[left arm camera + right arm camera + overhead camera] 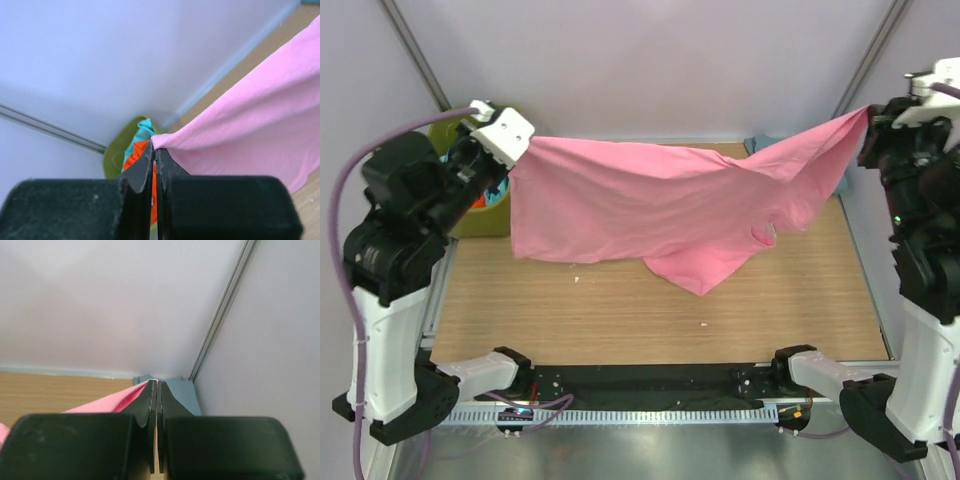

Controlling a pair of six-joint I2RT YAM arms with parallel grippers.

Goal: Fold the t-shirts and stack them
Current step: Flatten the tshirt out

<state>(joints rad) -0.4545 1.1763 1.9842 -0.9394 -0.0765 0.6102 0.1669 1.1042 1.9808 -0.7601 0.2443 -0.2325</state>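
Table [620, 310]: wooden top, my two arm bases at its near edge.
Pink t-shirt [640, 205]: stretched in the air over the table's far half; whether its lowest fold touches the wood, I cannot tell.
Left end effector [154, 146]: clenched on one shirt corner, above the table's far-left edge.
Right end effector [156, 385]: clenched on the opposite corner, above the far-right edge.
Bin [112, 160]: beside the table's far-left corner, holding the orange t-shirt [135, 157] and the teal t-shirt [143, 128].
Blue-grey t-shirt [757, 146]: at the table's far-right corner.

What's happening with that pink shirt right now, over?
Left gripper, right gripper: both shut on soft pink cloth t-shirt. Shirt stretched between them, middle sagging. Olive-green plastic bin beside left gripper, not blocking.
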